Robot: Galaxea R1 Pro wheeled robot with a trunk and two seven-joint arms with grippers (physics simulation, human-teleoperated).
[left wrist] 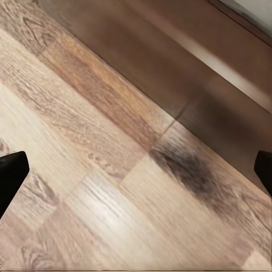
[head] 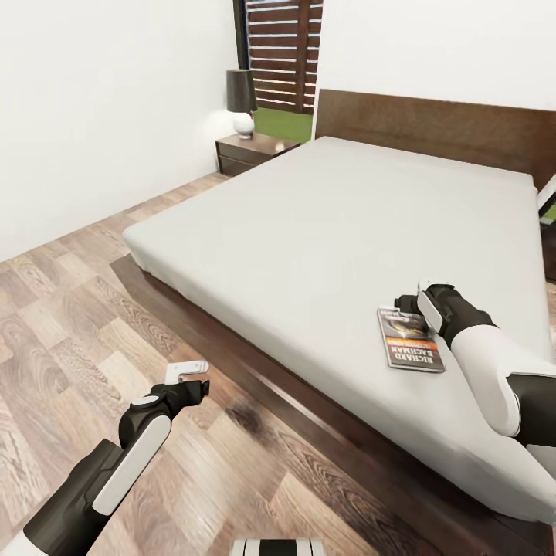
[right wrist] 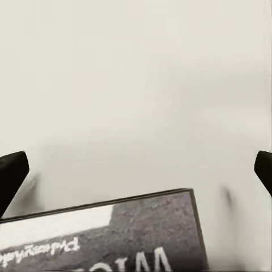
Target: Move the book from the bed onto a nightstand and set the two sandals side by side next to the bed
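Note:
The book (head: 411,340) lies flat on the light grey mattress of the bed (head: 324,224), near its foot-end corner, dark cover up with an orange band. My right gripper (head: 402,303) hovers just past the book's far edge, open and holding nothing. In the right wrist view its fingertips (right wrist: 11,177) stand wide apart over the mattress, with the book's edge (right wrist: 119,235) close below. My left gripper (head: 193,376) hangs open over the wood floor beside the bed frame (left wrist: 187,62). A nightstand (head: 251,150) stands at the bed's far left corner. The two sandals are out of view.
A dark-shaded lamp with a white base (head: 242,100) stands on that nightstand, in front of a tall window (head: 282,54). The white wall (head: 93,116) runs along the left. The wood-plank floor (head: 69,324) lies between the wall and the bed.

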